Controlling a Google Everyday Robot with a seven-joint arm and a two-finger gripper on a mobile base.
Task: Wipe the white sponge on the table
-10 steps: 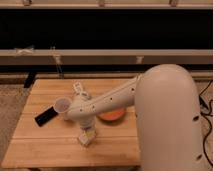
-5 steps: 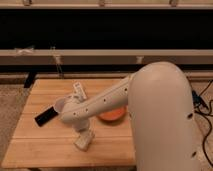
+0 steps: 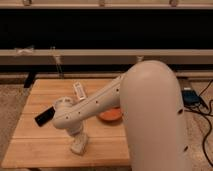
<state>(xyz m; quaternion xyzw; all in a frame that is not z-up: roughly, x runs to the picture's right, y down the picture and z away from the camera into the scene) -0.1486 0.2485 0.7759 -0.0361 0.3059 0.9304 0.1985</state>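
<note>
The white sponge [image 3: 79, 146] lies flat on the light wooden table [image 3: 35, 150], near its front edge and left of centre. My gripper [image 3: 77, 139] reaches straight down from the wrist [image 3: 67, 114] onto the sponge's top, shut on it and pressing it against the planks. The white arm runs from the big rounded body [image 3: 155, 115] on the right, leftward across the table. The part of the sponge under the gripper is hidden.
A white tube with a cap [image 3: 78, 90] lies at the back of the table. A black flat object [image 3: 44, 116] sits left of the wrist. An orange dish [image 3: 111, 115] shows partly behind the forearm. Cables and a blue box [image 3: 191, 96] lie on the floor to the right.
The arm has swung left and toward the front edge, and the sponge has slid with the gripper a little left and nearer. The wrist now covers where a cup stood.
</note>
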